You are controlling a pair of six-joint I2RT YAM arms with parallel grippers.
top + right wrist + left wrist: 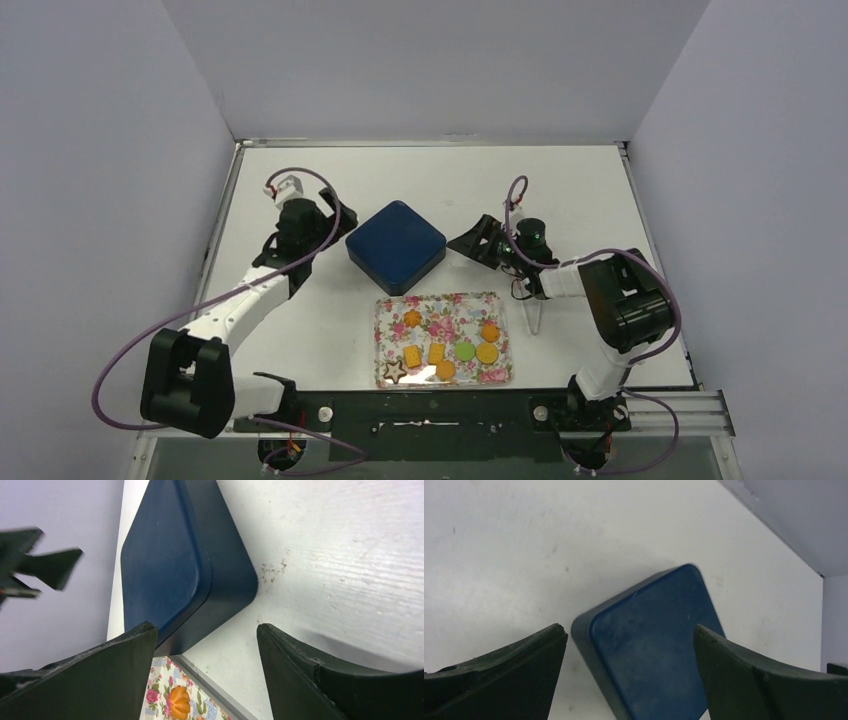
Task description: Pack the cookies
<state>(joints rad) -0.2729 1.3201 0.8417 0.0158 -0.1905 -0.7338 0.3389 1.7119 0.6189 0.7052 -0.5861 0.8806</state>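
Here cookies (446, 352) fill the floral tray (495, 300); blue box (396, 246) lidded; both end effectors spread.

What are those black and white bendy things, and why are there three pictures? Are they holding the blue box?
They are two robot arms fixed at the near edge of a white table. The big picture comes from a camera above them. The other two come from small cameras on each arm's wrist, so you see that arm's own dark fingers at the bottom.

On the table sits a dark blue box with its lid on, and nearer the arms a flowery tray with little cookies: orange ones, a green one and a brown star.

Nobody holds anything. The left gripper and the right gripper are both open, one on each side of the box, not touching it.
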